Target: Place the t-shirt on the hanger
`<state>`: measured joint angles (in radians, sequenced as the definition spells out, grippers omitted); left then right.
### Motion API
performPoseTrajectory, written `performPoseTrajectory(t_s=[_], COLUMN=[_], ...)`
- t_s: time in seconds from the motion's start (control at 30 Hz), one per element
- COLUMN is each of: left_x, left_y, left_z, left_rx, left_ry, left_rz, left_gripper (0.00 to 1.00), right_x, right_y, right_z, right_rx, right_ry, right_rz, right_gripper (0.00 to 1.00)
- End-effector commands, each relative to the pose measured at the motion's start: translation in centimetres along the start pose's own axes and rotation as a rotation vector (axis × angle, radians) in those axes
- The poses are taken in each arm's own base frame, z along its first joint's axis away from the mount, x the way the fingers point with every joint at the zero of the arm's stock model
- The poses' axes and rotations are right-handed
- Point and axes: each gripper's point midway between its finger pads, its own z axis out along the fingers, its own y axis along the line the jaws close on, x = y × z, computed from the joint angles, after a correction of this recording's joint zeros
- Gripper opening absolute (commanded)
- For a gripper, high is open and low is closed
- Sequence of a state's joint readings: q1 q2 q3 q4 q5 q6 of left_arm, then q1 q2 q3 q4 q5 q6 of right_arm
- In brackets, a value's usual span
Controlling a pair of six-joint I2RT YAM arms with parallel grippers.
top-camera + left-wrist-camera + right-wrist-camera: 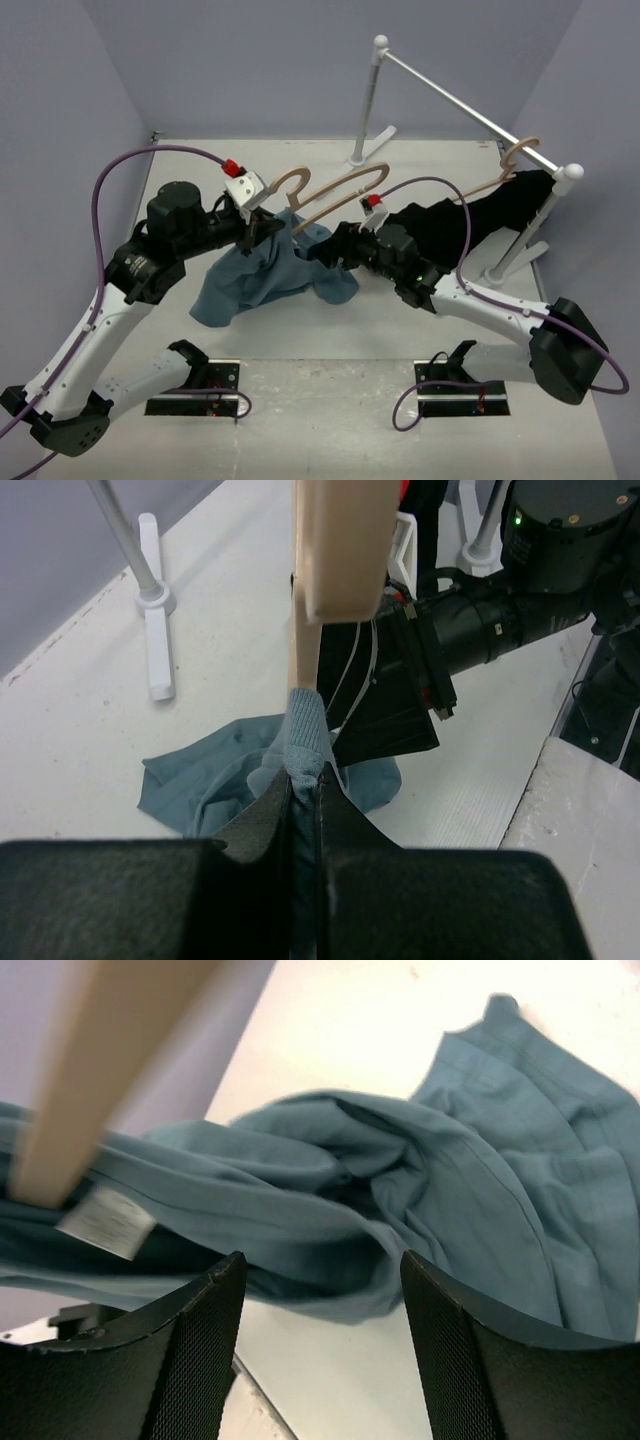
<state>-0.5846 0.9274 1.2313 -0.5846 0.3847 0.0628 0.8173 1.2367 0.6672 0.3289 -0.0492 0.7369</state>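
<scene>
- I have two arms and two claws, both raised over the middle of the tabletop (380, 325) and facing each other, with the cloth between them.
- My left claw (305, 785) is clenched. Its two fingers meet on a bunched fold of the one t-shirt (262, 280), which is teal-blue, and hold that fold up off the surface.
- My right claw (322, 1260) is released. Its two fingers stand apart, with shirt cloth just ahead of them.
- The rest of the t-shirt sags from my left claw's grip. It lies crumpled on the tabletop, left of centre.
- I count two wooden hangers.
- The hanger (345, 185) I am working with is pale beige and held tilted above the middle of the tabletop, with its hook just beside my left wrist.
- One of its arm ends runs down into the bunched cloth right at my left claw's fingertips.
- I cannot tell what carries the hanger's weight.
- The second hanger (515, 152) hangs by its hook on the rod of the one white rack (450, 100), near the far right corner. It carries one black garment (480, 215).
- The rack has two posts, one by the far edge and one by the right edge.
- My right wrist view shows one white tag (105, 1222) on the cloth, just beside the hanger's wood.
</scene>
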Motion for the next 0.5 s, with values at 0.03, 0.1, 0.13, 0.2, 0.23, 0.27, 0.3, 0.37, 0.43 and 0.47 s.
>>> performPoseTrajectory(t_s=[0.03,0.1,0.13,0.2,0.23,0.27,0.3,0.37,0.43,0.47], left_x=[-2.3,-2.5,-2.5,-2.6,-2.6,-2.5,-2.5,-2.6,-2.7,-2.7], left_y=[0.3,0.2,0.2,0.1,0.1,0.2,0.2,0.3,0.4,0.4], left_z=[-0.3,-0.4,-0.5,-0.6,-0.6,-0.6,-0.6,-0.7,-0.8,-0.8], left_rx=[-0.018,-0.017,-0.015,-0.015,-0.016,-0.019,-0.022,-0.03,-0.033,-0.036], left_ry=[-0.091,-0.097,-0.099,-0.097,-0.095,-0.093,-0.09,-0.087,-0.087,-0.087], left_rz=[0.014,0.013,0.013,0.013,0.013,0.013,0.013,0.013,0.015,0.016], left_gripper=[0.0,0.0,0.0,0.0,0.0,0.0,0.0,0.0,0.0,0.0], right_x=[-1.2,0.0,0.5,1.2,1.4,1.6,1.7,1.9,2.0,2.1], right_y=[1.7,1.0,0.7,0.1,-0.2,-0.6,-0.9,-1.5,-2.2,-2.5], right_z=[0.6,1.3,1.6,2.1,2.2,2.3,2.3,2.3,2.3,2.3], right_rx=[-0.02,-0.01,-0.01,0.0,0.008,0.024,0.039,0.062,0.095,0.103], right_ry=[0.035,0.066,0.078,0.087,0.089,0.087,0.085,0.086,0.081,0.081], right_rz=[-0.044,-0.019,-0.008,0.011,0.015,0.017,0.019,0.022,0.025,0.027], right_gripper=[0.62,0.61,0.61,0.6,0.6,0.59,0.58,0.56,0.56,0.55])
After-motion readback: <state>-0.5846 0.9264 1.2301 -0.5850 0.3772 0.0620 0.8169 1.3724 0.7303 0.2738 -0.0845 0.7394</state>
